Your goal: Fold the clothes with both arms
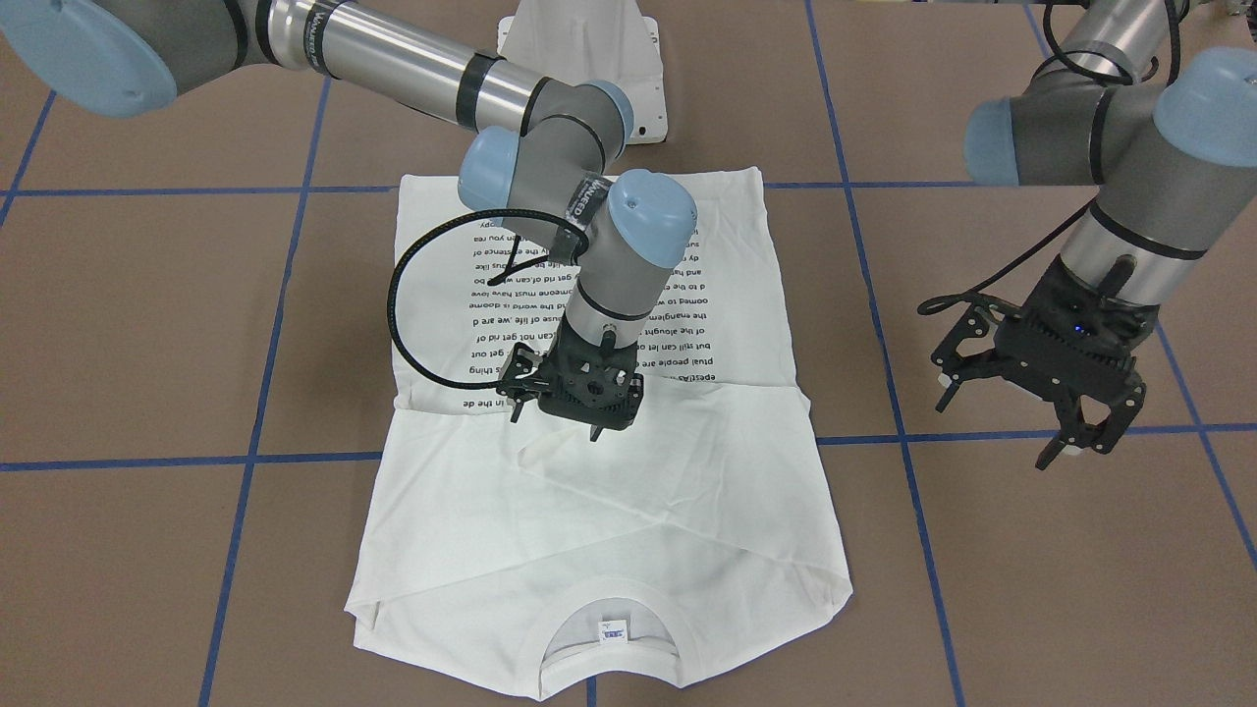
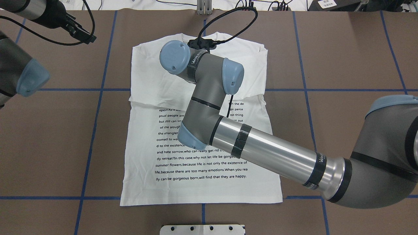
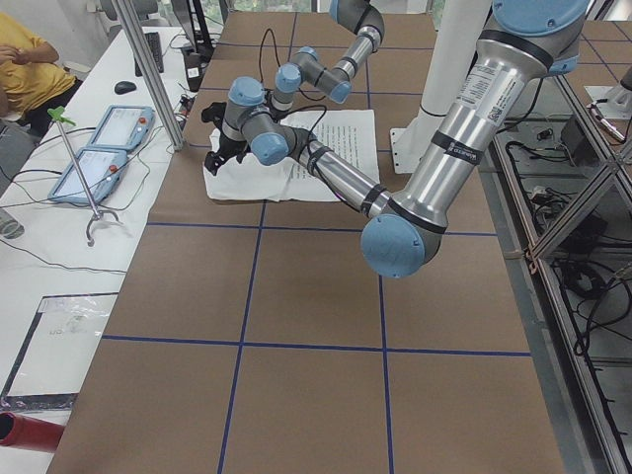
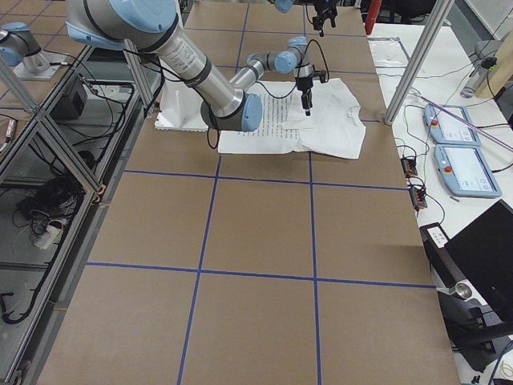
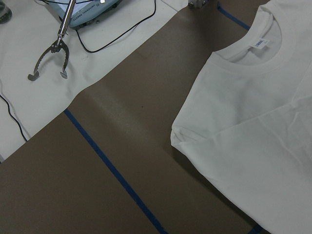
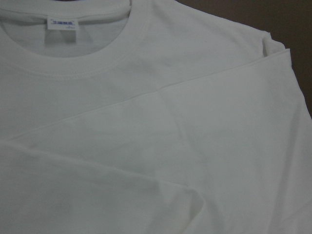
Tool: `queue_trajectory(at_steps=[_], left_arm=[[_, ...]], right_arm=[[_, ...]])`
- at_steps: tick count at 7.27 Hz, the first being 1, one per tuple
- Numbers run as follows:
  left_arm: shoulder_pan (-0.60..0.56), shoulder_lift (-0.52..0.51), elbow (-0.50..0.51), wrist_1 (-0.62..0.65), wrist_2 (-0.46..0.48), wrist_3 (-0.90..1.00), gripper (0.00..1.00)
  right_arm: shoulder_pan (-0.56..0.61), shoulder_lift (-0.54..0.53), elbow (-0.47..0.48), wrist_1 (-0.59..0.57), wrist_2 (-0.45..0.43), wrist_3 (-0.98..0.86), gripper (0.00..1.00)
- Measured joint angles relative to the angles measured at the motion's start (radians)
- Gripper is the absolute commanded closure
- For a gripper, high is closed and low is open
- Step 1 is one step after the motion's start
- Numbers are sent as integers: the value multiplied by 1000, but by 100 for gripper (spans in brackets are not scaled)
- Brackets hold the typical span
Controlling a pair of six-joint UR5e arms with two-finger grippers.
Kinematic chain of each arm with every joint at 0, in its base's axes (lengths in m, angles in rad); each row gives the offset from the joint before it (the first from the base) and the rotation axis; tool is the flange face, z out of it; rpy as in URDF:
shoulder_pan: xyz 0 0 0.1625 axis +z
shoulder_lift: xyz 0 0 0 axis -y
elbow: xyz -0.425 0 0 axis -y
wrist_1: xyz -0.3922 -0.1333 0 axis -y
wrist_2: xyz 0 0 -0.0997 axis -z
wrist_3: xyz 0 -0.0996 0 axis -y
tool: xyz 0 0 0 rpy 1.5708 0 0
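The shirt (image 1: 609,511) lies flat at the middle of the worktop (image 1: 1031,589), neck toward the operators' edge and hem toward the robot's edge. Its sleeves are folded in across the chest.

The front-facing and right side views show both sets of jaws. In the overhead view the right arm (image 2: 209,107) covers its own jaws and most of the neck. That view does give the printed text (image 2: 196,163) nearly whole, down to the hem. The front-facing view also shows the ribbed neck and its label (image 1: 612,631). The right wrist view is filled with white cloth, neck and sleeve folds, and no jaws show in it.

The right arm reaches slantwise from the robot's right over the text. Its wrist is bent down, and the right jaws point at the folded sleeve band, tips apart and holding nothing.

The left arm (image 1: 1129,167) hangs over bare worktop toward the left end, well apart from the shirt. The left jaws are spread wide and empty.
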Motion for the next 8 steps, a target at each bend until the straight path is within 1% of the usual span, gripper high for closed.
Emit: queue_trajectory(at_steps=[2,4,5,8], left_arm=[[0,0,0,0,0,-1,0],[0,0,0,0,1,-2,0],[0,0,0,0,1,-3,0],[0,0,0,0,2,-3,0]], right_arm=[[-14,-2,-31,-1,-31,-4,0],[-18,-8,-40,-9,-54,-20,0],[-18,-10,-40,-30,-60,-38,0],[-15,-17,-13,-184,-80,-154,0]])
